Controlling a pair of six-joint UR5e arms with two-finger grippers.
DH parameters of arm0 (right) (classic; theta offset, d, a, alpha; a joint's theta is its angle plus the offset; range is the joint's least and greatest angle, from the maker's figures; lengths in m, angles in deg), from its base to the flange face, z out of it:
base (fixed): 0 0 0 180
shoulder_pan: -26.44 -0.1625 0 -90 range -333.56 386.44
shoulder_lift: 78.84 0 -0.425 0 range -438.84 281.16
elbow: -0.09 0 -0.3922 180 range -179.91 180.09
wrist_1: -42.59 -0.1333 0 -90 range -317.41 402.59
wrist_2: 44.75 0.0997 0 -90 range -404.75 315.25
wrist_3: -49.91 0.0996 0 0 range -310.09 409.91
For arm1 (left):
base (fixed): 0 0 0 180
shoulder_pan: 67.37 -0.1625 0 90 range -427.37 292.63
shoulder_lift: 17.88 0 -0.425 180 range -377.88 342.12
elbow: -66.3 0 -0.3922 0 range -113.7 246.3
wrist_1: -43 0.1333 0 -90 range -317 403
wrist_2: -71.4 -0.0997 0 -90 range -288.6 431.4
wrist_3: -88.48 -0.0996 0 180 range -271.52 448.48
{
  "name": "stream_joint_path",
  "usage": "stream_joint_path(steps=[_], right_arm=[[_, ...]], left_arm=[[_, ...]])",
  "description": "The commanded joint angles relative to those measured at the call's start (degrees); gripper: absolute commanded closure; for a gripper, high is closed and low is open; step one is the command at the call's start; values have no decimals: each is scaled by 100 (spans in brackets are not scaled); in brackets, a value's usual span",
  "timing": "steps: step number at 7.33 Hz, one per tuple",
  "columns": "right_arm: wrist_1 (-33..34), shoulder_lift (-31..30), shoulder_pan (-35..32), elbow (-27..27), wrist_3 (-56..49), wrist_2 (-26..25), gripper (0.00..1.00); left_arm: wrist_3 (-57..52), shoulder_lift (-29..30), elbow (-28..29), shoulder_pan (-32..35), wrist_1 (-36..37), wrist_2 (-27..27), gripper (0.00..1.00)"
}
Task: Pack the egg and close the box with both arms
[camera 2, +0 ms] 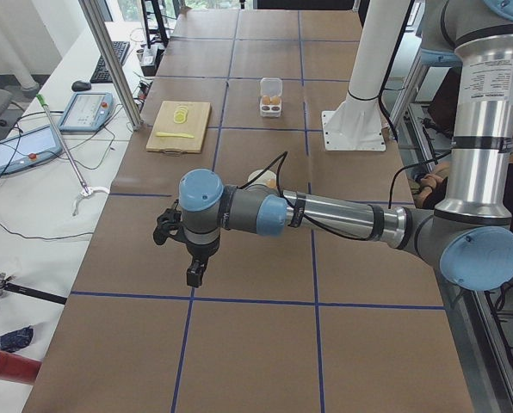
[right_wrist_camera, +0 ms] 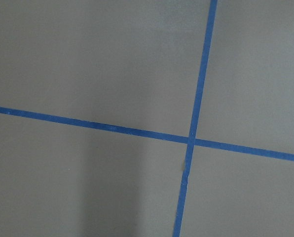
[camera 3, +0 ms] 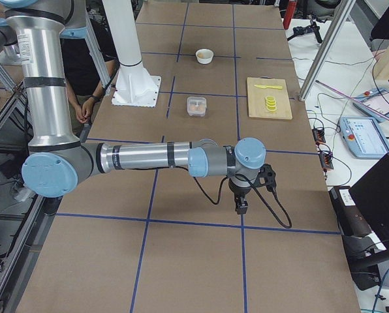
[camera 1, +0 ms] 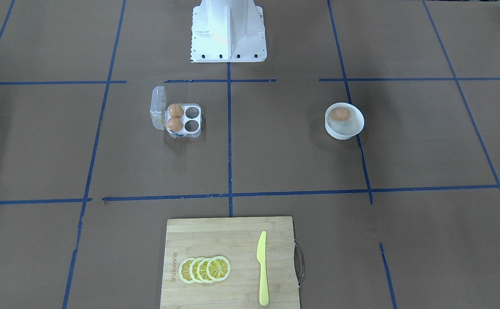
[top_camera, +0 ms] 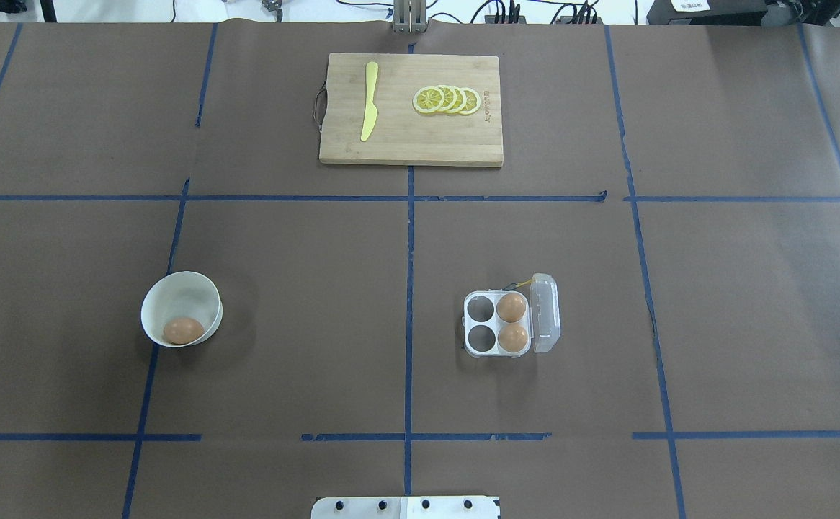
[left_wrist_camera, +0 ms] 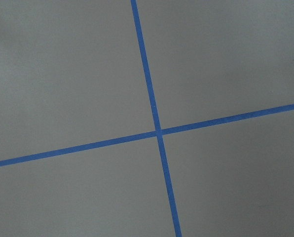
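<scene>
One small smooth orange-brown oval egg (top_camera: pixel 183 330), loose, lies in a round white bowl (top_camera: pixel 175 288) on the robot's left half of the table, well apart from the carton.

One small clear plastic four-cell box (top_camera: pixel 479 324) sits right of centre, with its hinged lid (top_camera: pixel 544 312) open on the side away from the bowl. Two matching packed eggs (top_camera: pixel 511 307) sit in the cells beside the lid; the two cells towards the bowl are vacant.

One black two-finger left gripper (camera 2: pixel 194 274) hangs over bare brown paper towards the table's left end. One right gripper (camera 3: pixel 240 207) does likewise at the right end. Both show only from the side, so claw apart or together cannot be told. Neither holds anything visible.

Step in hand, as judged: the pick from the bowl, not yet begun. The next move calls for the left arm, nearer the bowl, to come over it, drop its fingers inside the rim and close lightly on the smooth shell.

Outlying: one bamboo cutting board (top_camera: pixel 405 148) carrying yellow lemon slices (top_camera: pixel 447 100) and a yellow knife (top_camera: pixel 369 101).
</scene>
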Motion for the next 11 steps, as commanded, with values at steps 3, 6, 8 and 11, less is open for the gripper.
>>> stream_joint_path(steps=[3, 6, 8, 11], right_arm=[[-13, -8, 5, -12, 9, 157, 0], [-13, -44, 57, -3, -17, 317, 0], [-319, -44, 180, 6, 0, 316, 0], [-521, -44, 321, 32, 88, 325, 0]], left_arm=[[20, 14, -21, 0, -11, -31, 0], [12, -21, -109, 0, -46, 223, 0], [-23, -56, -127, -9, -464, 242, 0], [12, -21, -100, -846, -1008, 619, 0]])
